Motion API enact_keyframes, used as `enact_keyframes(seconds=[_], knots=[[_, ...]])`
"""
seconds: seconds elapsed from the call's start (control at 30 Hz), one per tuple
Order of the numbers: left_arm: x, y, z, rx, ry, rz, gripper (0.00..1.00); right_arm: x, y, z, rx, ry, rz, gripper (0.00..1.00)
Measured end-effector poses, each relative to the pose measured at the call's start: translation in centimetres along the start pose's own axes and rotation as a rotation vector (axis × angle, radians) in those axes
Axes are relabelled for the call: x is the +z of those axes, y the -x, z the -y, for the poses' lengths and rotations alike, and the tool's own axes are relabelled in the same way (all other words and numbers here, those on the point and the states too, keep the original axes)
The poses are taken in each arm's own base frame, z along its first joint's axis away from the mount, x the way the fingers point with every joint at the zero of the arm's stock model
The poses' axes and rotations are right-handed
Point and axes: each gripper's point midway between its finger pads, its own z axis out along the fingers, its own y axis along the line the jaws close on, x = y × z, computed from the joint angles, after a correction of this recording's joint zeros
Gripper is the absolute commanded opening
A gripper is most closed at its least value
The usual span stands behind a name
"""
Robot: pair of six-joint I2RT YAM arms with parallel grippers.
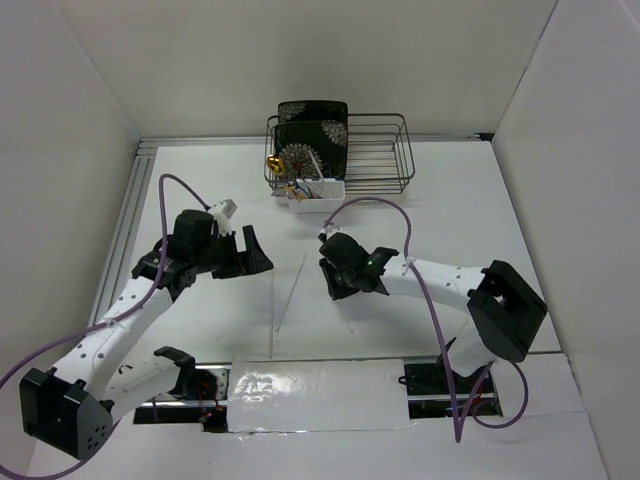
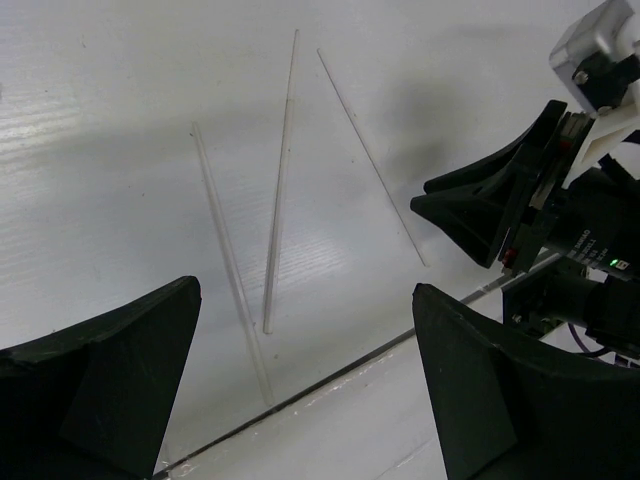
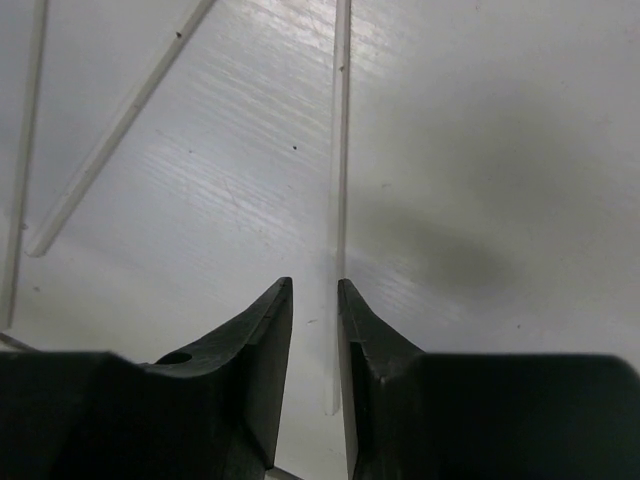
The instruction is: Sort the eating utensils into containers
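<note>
Three pale thin chopsticks lie loose on the white table between my arms. In the right wrist view one chopstick (image 3: 340,150) runs straight into the narrow gap of my right gripper (image 3: 314,284), resting on the table close to the right finger; the jaws stand slightly apart and do not pinch it. My left gripper (image 2: 305,290) hangs wide open above the ends of the other two chopsticks (image 2: 228,260) (image 2: 280,190). From above, the white caddy (image 1: 318,197) sits at the back with several utensils in it, and a gold spoon (image 1: 273,163) stands beside it.
A black wire dish rack (image 1: 385,150) holding black floral plates (image 1: 312,140) stands behind the caddy. White walls close the table on the left, back and right. A glossy taped strip (image 1: 320,385) runs along the near edge between the arm bases.
</note>
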Motion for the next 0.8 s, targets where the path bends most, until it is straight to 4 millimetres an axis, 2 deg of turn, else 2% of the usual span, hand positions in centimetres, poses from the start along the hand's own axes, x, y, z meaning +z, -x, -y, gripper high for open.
enact_keyframes(seconds=[0.3, 0.53, 0.63, 0.73, 0.77, 0.8], knots=[[-0.2, -0.4, -0.5, 0.008, 0.008, 0.017, 1.0, 1.1, -2.3, -0.5, -0.053, -0.031, -0.064, 0.36], [-0.3, -0.4, -0.5, 0.013, 0.007, 0.019, 1.0, 2.5, -3.7, 0.6, -0.072, -0.094, -0.099, 0.35], [-0.4, -0.3, -0.4, 0.017, 0.008, 0.025, 1.0, 2.7, -3.5, 0.8, -0.079, -0.109, -0.089, 0.3], [-0.6, -0.2, -0.5, 0.03, 0.008, 0.031, 1.0, 2.9, -3.4, 1.0, -0.095, -0.118, -0.083, 0.11], [-0.6, -0.2, -0.5, 0.032, 0.008, 0.032, 1.0, 3.1, -3.2, 0.9, -0.099, -0.119, -0.081, 0.0], [-0.6, -0.3, -0.5, 0.033, 0.008, 0.031, 1.0, 3.2, -3.0, 0.9, -0.104, -0.12, -0.078, 0.0]])
